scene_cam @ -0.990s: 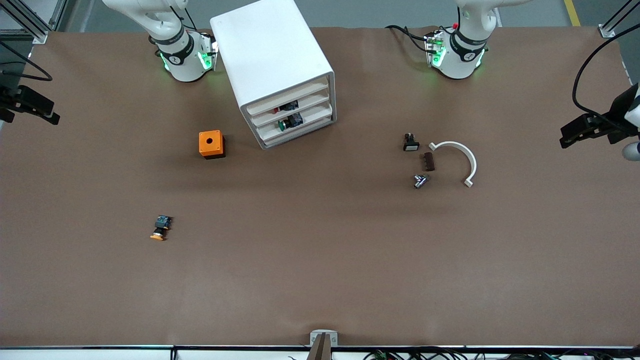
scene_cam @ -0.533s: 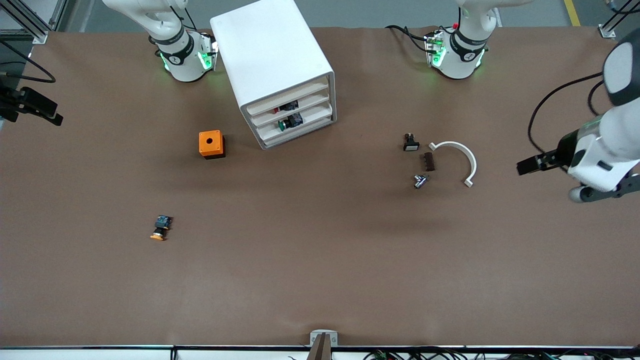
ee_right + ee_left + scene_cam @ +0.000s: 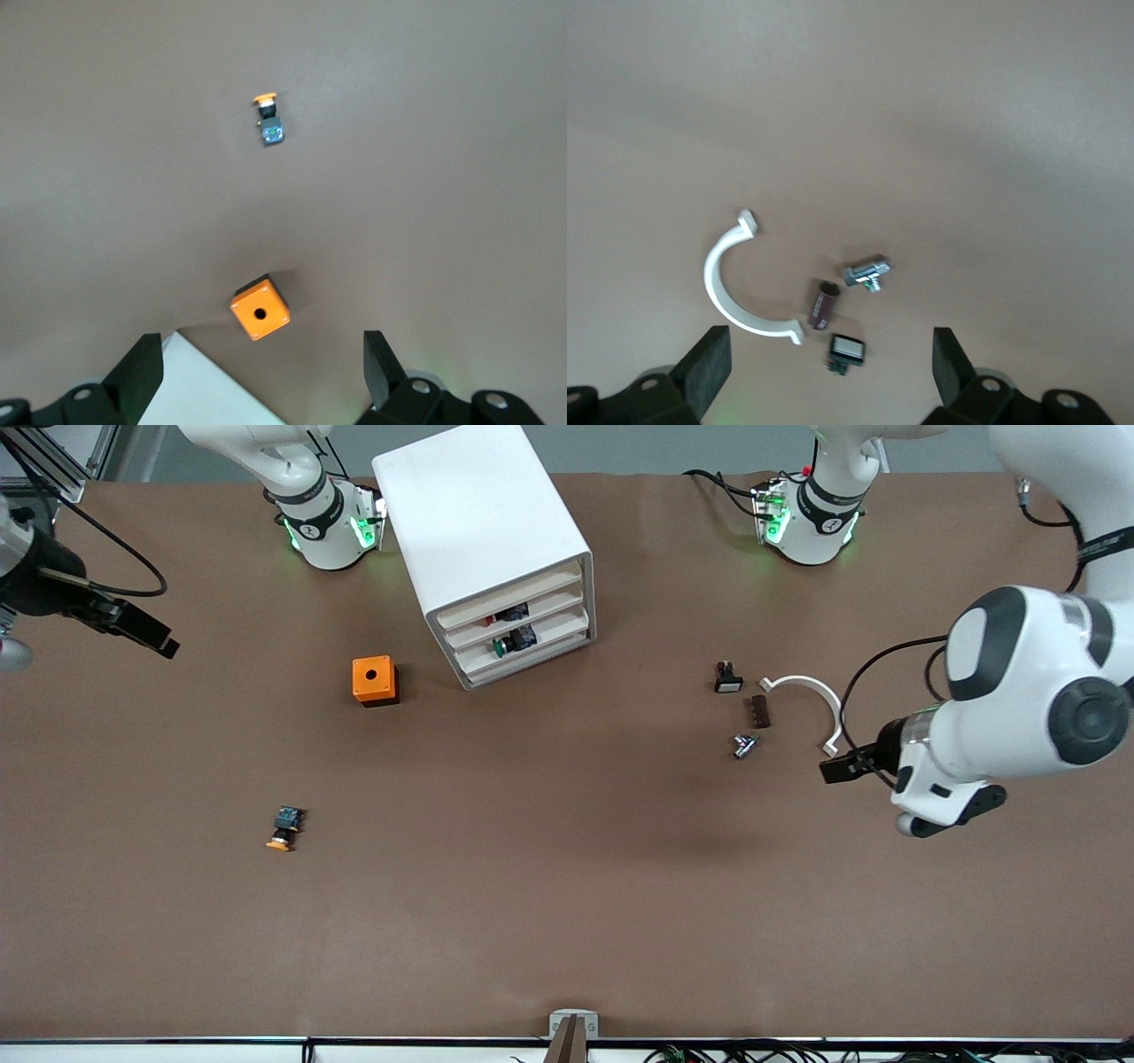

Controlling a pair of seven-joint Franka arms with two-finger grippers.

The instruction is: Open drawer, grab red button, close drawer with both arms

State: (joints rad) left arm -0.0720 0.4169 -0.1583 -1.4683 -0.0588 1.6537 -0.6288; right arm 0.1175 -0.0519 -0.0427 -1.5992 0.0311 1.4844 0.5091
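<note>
Both hands are up in the air and spread wide, holding nothing. The left hand [image 3: 828, 376] hangs over the tabletop's [image 3: 567, 903] left-arm end, just beside the white plastic half-ring [image 3: 816, 702], and its fingers [image 3: 709, 363] show far apart in its wrist view. The right hand [image 3: 261, 376] hovers over the right-arm end, looking down on the small orange cube box [image 3: 260, 309] and a corner of the boxy white cabinet [image 3: 483, 545].

The shallow white plastic tray drawer [image 3: 509, 614] sits shut, second from the top in the cabinet's face, and through its slot the small red-capped push button with the black-blue body [image 3: 503, 615] lies inside, only partly in view. The green-capped button [image 3: 514, 640] lies one tray lower, a decoy to avoid.

Handling call: the drawer looks light and stiff, but its front lip is thin, so the hold should go on the front edge near the middle, pulling straight out along the cabinet's skewed axis. The cabinet itself may slide, so the other arm might brace it. The button is rigid and light with a smooth rounded cap, so pinch the boxy body across its flat sides, not the cap
</note>
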